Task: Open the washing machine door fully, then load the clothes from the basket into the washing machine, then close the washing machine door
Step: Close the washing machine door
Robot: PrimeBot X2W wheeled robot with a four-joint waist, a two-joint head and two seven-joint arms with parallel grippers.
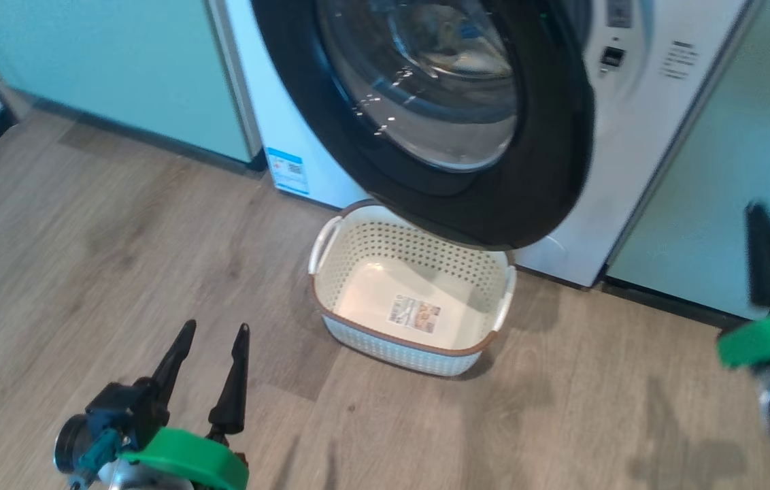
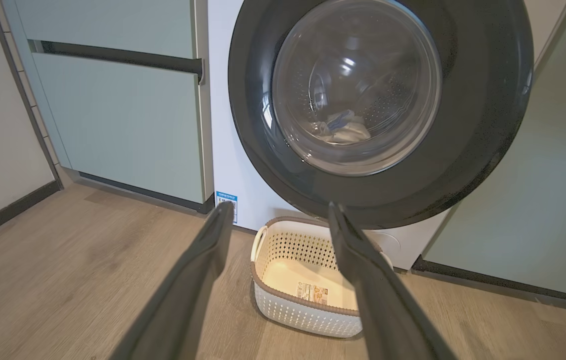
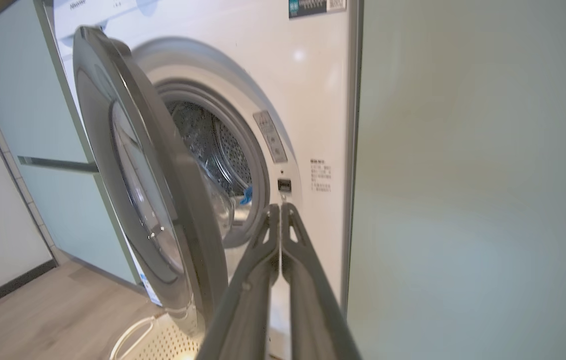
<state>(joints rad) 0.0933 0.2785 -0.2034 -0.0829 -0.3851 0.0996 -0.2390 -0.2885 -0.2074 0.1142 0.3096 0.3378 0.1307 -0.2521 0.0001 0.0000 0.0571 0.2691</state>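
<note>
Overhead, the washing machine door [image 1: 534, 170] stands ajar, its black rim hanging over the far edge of the basket [image 1: 385, 340], which sits bare on the wooden floor [image 1: 86, 238] just before the washing machine [image 1: 643, 102]. The left fingers [image 1: 234, 381] are spread and empty at near left, and the right fingers [image 1: 769, 258] rise at the right edge. From the left wrist, the clothes [image 2: 343, 127] lie in the drum behind the glass. From the right wrist, the right fingers are pressed together, empty, pointing into the gap beside the door's free edge. The door is stiff and hinged on the left, and its glossy rim looks slippery, so a flat push on the right rim seems best. There is open floor to the left, while the green cabinet [image 3: 463, 200] crowds the right.
</note>
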